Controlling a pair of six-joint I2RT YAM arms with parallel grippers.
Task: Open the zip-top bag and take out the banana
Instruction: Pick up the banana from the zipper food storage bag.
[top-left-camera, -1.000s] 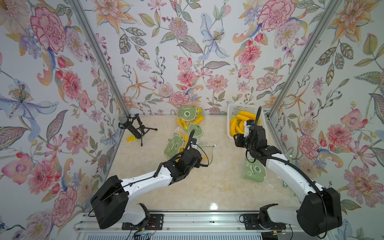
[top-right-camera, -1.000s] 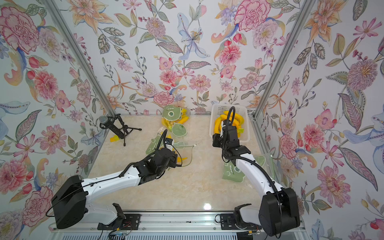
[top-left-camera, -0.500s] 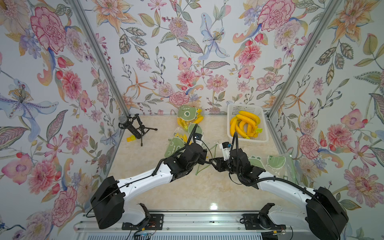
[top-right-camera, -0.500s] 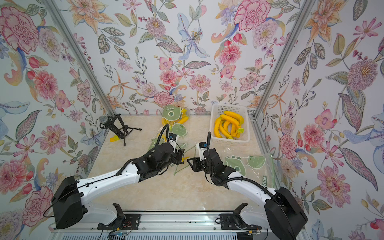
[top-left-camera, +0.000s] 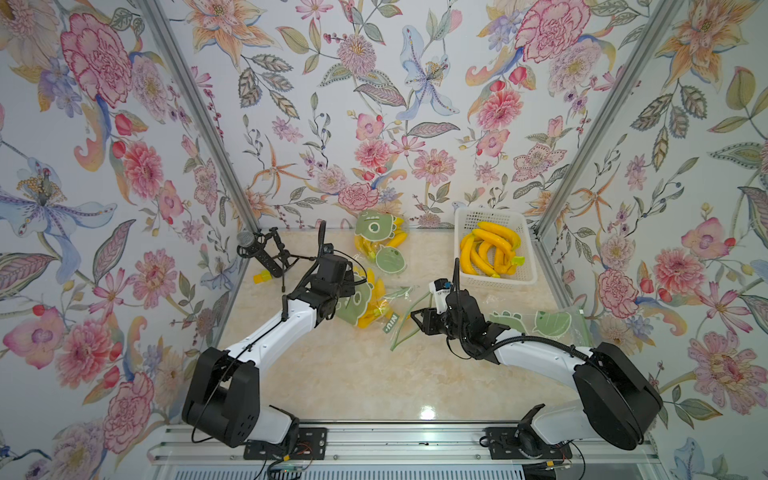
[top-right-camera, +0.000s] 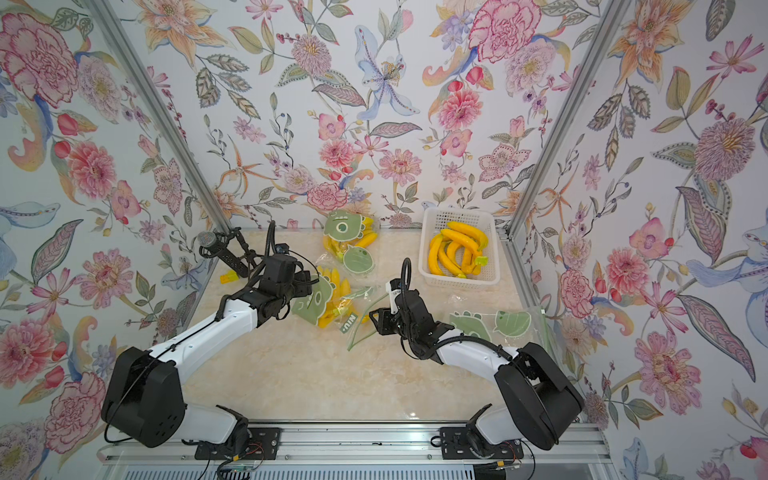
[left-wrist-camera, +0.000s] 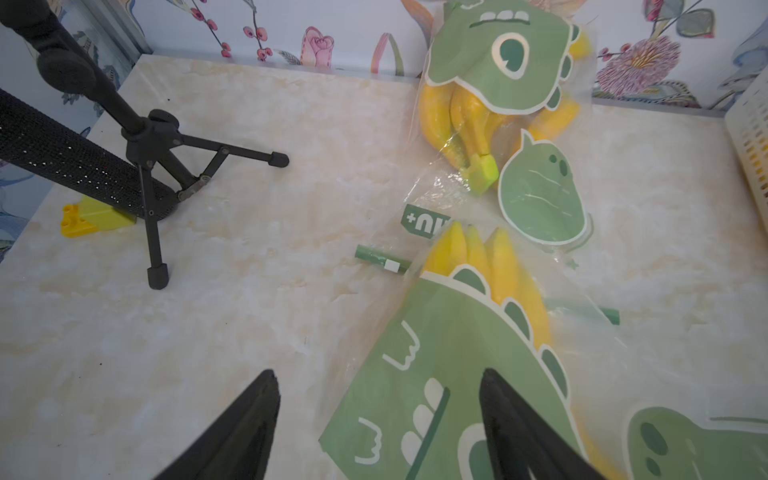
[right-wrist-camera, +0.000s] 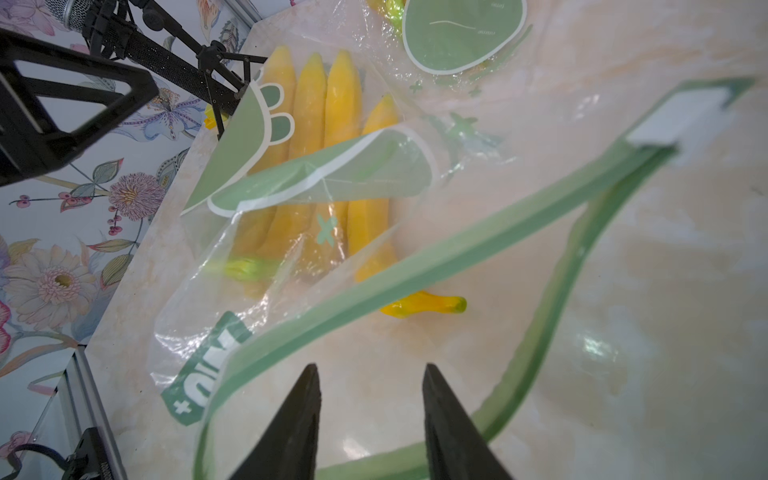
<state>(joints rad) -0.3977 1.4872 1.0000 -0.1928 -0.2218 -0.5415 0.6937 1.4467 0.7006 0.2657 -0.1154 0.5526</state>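
The zip-top bag (top-left-camera: 365, 309) with a green dinosaur print lies mid-table, and a yellow banana (top-left-camera: 376, 297) bunch shows inside it. Its green zip mouth (right-wrist-camera: 457, 245) gapes wide, with one banana stem (right-wrist-camera: 424, 305) lying at the opening. My right gripper (right-wrist-camera: 370, 365) is open and empty, its tips between the two lips of the mouth; both top views show this gripper (top-left-camera: 415, 323) (top-right-camera: 374, 322) at the bag's right end. My left gripper (left-wrist-camera: 378, 372) hangs open over the bag's printed closed end (left-wrist-camera: 436, 374) and holds nothing; a top view shows it (top-left-camera: 351, 282) there.
A white basket (top-left-camera: 486, 214) of loose bananas stands back right. A second filled bag (top-left-camera: 378, 241) lies at the back wall. Flat empty bags (top-left-camera: 540, 324) lie under my right arm. A microphone on a tripod (top-left-camera: 266, 253) and a yellow block (top-left-camera: 262, 276) stand at the left.
My right arm swung from the basket down to the bag's open mouth. My left gripper, shut a second ago, has opened and drawn back toward the bag's closed end.
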